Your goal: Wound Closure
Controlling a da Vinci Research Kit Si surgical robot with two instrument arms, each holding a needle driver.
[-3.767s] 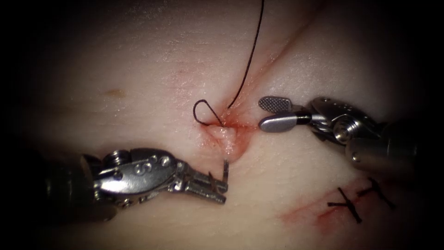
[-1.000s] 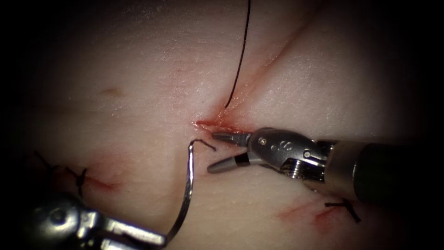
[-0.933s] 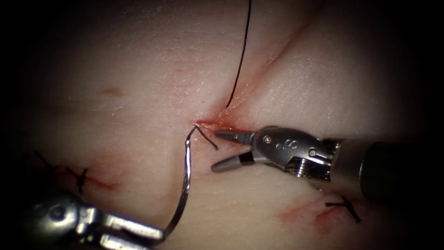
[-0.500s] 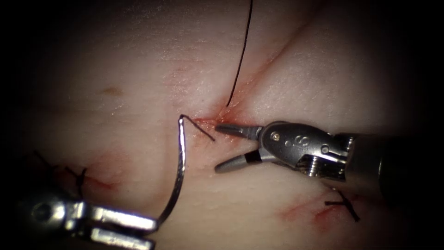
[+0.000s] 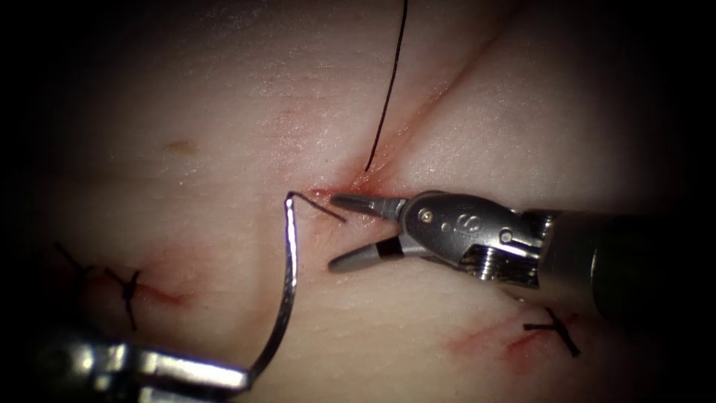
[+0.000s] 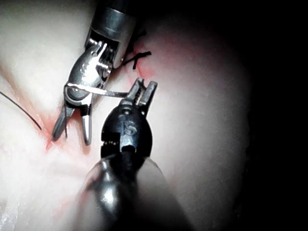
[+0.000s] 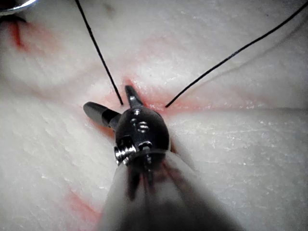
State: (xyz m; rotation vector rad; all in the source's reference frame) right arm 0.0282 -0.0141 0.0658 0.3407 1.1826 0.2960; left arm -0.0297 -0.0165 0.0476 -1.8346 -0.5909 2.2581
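Note:
My left tool is shut on the curved needle near its pointed end, low and left of the cut. The needle is out of the tissue and arcs upward; its thread end sits beside the red spot at the cut. A short run of thread leads from it toward the cut. My right tool stands open at the cut, holding nothing. A long thread rises from the cut. The left wrist view has the left tool gripping the needle; the right wrist view has the right tool spread open.
Finished knotted stitches sit at the lower right and the lower left, each with red fluid around it. Two thread strands cross the tissue ahead of the right tool.
The left tool has drawn the needle out of the tissue toward the lower left, trailing thread. The right tool came from the cut's right to the cut, staying open.

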